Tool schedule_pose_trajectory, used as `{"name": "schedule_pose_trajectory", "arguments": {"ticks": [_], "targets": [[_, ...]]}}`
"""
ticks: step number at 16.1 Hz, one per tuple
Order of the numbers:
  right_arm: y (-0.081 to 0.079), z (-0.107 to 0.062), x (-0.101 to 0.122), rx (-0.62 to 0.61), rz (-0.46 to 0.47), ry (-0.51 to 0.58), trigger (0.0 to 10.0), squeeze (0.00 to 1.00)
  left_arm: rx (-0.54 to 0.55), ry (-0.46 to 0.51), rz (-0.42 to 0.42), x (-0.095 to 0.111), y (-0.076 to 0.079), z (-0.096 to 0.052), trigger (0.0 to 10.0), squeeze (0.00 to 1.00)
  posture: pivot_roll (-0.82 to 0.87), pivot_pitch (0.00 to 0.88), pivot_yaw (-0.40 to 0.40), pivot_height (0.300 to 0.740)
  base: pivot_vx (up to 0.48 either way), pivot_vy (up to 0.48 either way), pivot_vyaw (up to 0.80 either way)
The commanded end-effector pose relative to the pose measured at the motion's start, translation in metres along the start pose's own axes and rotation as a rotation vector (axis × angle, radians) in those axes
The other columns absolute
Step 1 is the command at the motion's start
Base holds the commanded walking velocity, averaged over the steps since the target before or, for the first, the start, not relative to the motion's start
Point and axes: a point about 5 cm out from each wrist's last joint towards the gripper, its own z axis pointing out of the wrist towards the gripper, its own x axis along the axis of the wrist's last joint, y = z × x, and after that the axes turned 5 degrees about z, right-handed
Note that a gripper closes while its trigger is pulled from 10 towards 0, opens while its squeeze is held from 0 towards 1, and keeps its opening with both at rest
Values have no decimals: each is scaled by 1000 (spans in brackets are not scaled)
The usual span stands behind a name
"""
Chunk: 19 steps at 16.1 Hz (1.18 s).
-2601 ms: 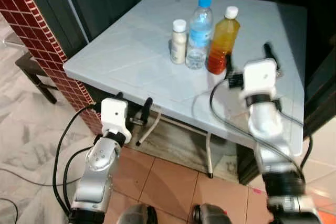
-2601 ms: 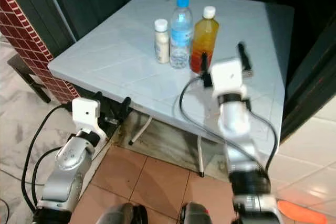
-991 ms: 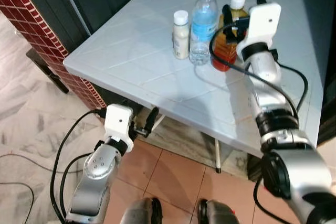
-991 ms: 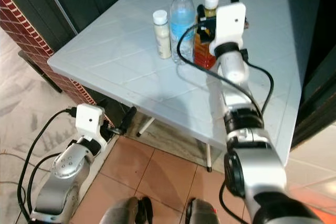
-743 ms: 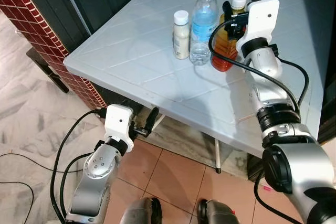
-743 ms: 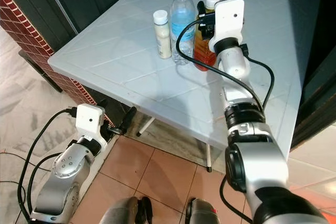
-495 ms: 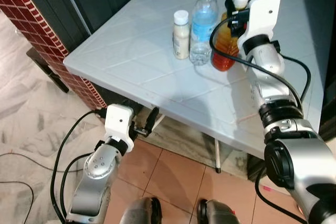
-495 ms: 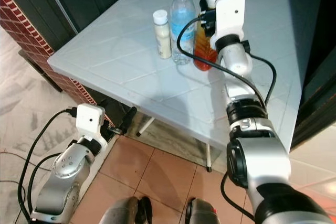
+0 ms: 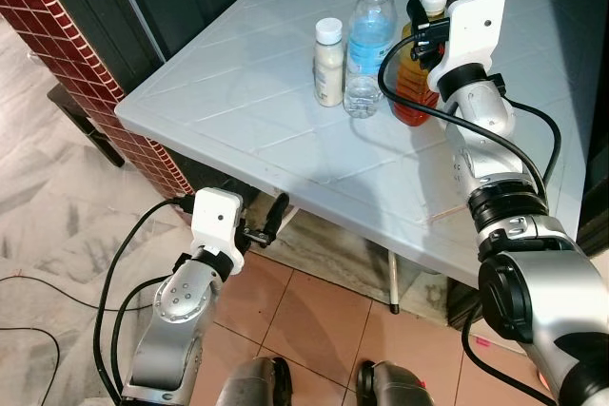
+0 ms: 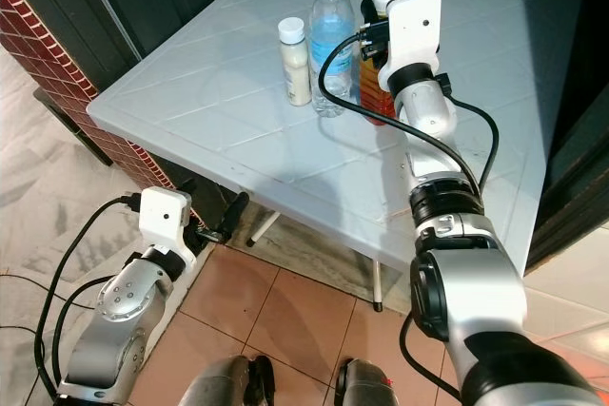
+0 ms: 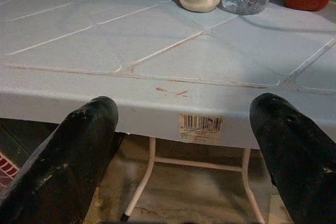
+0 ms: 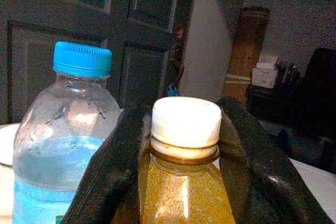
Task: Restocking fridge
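Standing near the middle of a white plastic table (image 9: 238, 130), an orange juice bottle (image 9: 415, 83) with a white cap has the right gripper (image 12: 184, 145) closed in around its neck, one black finger on each side just below the cap; whether the fingers (image 12: 113, 166) actually press the bottle cannot be told. Just beside it on the robot's left stands a clear water bottle (image 9: 365, 45) with a blue cap, then a small cream bottle (image 9: 327, 64) with a white cap. Low in front of the table's near edge, the left gripper (image 11: 184, 145) hangs with its fingers spread wide, grasping nothing, above tiled floor (image 9: 314, 316).
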Motion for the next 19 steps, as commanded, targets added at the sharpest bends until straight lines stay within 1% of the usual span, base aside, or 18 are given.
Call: {"name": "schedule_pose_trajectory", "arguments": {"ticks": [1,3,5,6,7,8,9,10,11,14,16,19], "targets": [[-4,1,0,16,21,0,0,0,17,-13,9,-3,-2,0,10000,0,82,112,87,740,0,0,0],[-7,-2,1,23,31,14,0,0,19,-14,8,-4,-1,1,10000,0,78,101,80,740,0,0,0],[-15,-8,3,39,58,43,0,0,27,-17,4,-6,-1,1,10000,0,70,84,72,740,0,0,0],[-18,-12,4,45,69,51,157,0,30,-21,2,-7,-1,2,10000,0,64,76,69,740,0,0,0],[-26,-21,5,58,85,66,3059,0,38,-32,3,-9,-1,3,10000,0,57,64,64,740,0,0,0],[-41,-40,9,97,76,96,7216,0,67,-46,15,-13,-2,5,10000,0,45,48,61,740,0,0,0],[-47,-49,11,111,77,103,9765,0,77,-49,14,-14,-3,6,10000,0,34,38,62,740,0,0,0],[-51,-56,12,116,85,102,10000,0,76,-49,14,-15,-2,7,10000,0,31,36,62,740,0,0,0],[-54,-61,12,111,107,97,10000,0,69,-46,15,-15,-2,8,10000,0,27,32,62,740,0,0,0],[-64,-77,10,107,135,34,10000,0,59,-21,4,-13,2,16,10000,0,8,20,61,740,0,0,0],[-67,-85,8,118,151,-4,10000,0,65,-18,0,-13,4,17,10000,0,9,20,55,740,0,0,0],[-67,-88,6,124,159,-30,10000,0,73,-19,-3,-15,3,16,10000,0,8,24,49,740,0,0,0]]}}
